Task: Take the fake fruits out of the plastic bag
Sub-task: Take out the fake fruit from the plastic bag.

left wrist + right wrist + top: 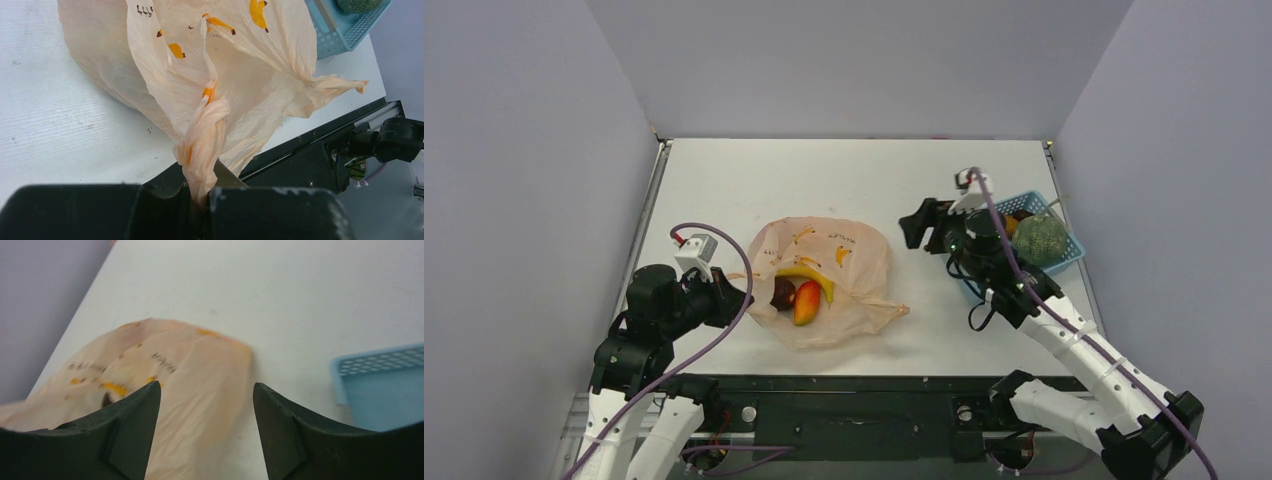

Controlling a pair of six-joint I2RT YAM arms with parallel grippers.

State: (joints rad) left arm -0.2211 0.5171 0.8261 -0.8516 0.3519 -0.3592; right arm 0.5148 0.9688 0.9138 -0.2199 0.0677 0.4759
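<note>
A banana, a dark maroon fruit and a mango lie in the open mouth of the plastic bag, which rests on the surface. At the bag's left edge, the left end effector is clamped on its twisted handle. Right of the bag, the right end effector stands wide apart, holding nothing. Further right, a blue basket contains a green melon and an orange fruit.

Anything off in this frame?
Nothing spilled or damaged. Only quirk: the handle of the plastic bag is twisted into a rope where the left gripper pinches it. The right gripper is open and empty.
</note>
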